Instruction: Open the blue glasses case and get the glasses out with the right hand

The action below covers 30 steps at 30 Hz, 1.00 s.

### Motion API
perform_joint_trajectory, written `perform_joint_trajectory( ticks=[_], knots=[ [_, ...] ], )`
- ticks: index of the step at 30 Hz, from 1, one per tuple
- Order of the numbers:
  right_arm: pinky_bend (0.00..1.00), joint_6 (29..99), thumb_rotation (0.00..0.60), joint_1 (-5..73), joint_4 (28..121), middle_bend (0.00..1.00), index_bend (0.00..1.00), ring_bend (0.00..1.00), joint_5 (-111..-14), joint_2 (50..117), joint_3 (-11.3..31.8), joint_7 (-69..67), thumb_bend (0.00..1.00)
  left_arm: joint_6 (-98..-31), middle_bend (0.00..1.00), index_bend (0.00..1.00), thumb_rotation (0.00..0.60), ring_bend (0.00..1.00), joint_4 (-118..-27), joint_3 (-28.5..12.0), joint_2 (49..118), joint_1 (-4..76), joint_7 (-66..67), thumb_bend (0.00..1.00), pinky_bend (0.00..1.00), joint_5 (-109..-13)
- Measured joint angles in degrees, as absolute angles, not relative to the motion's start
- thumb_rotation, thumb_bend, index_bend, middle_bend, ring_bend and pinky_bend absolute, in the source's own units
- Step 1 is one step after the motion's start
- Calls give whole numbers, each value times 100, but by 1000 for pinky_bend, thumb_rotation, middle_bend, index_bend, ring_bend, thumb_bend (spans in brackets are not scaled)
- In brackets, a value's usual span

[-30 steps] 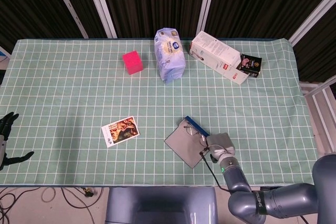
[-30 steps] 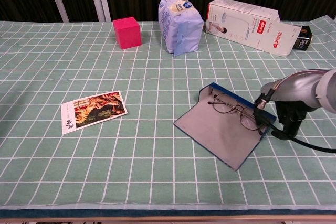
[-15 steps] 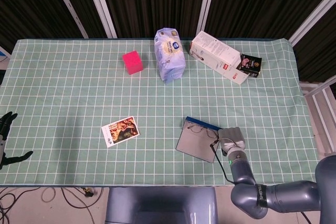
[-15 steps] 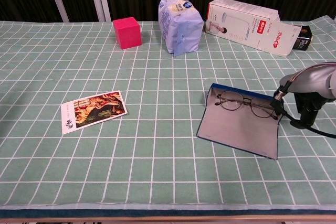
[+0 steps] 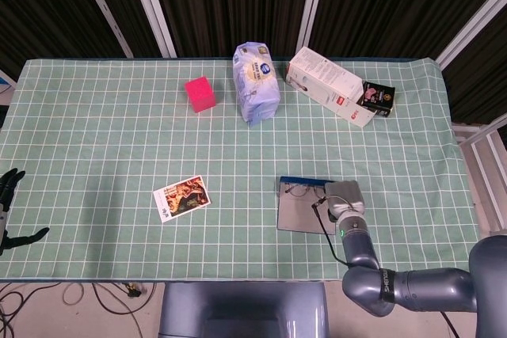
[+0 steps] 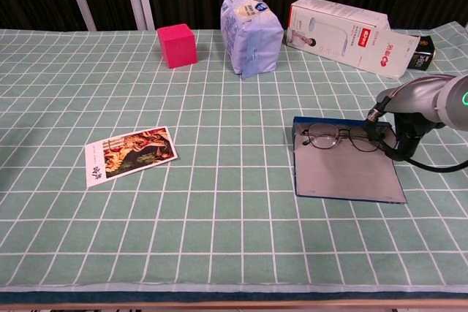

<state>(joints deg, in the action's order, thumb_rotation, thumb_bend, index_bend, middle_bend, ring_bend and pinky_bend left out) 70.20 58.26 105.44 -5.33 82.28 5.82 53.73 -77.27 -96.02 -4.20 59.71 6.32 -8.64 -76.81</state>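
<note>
Since the flat blue glasses case [image 6: 348,172] lies open, the right robot hand [image 6: 398,139] reaches its thin-rimmed glasses [image 6: 340,137]; grip unclear.

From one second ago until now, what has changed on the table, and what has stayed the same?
The open glasses case has turned on the table, from lying diagonally to lying square with the grid, with the glasses turning along on it. The right hand at its right end went with it, away from the front edge. The pink cube, blue bag, white box and picture card stayed put, as did the left hand.
</note>
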Motion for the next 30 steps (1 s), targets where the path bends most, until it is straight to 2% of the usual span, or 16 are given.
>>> perform_joint_trajectory(
  ticks=[5,14,17,23,30],
  knots=[
    [1000,7098,600,5799,10819,931,266,1000,-640,8168,654,5314,503,-7728,0,0,600,0,-9599,-416,5971,632,-867,0,0,-7696],
    [1000,7278,600,5660,11203,932,267,1000,-1322,7996,872,4882,438,-7760,0,0,600,0,-9580,-417,5983,624,-848,0,0,-7715],
    [1000,7239,600,5610,10990,933,276,1000,-1497,8032,936,4682,408,-7771,0,0,600,0,-9571,-414,5992,621,-839,0,0,-7729],
    [1000,6980,600,5557,10260,933,332,1000,-1580,8250,1040,4460,406,-7805,0,0,600,0,-9535,-397,6032,620,-755,0,0,-7782],
    [1000,6679,600,5535,9480,933,351,1000,-1513,8678,1113,4324,406,-7751,0,0,600,0,-9533,-399,6044,637,-692,0,0,-7723]
  ],
)
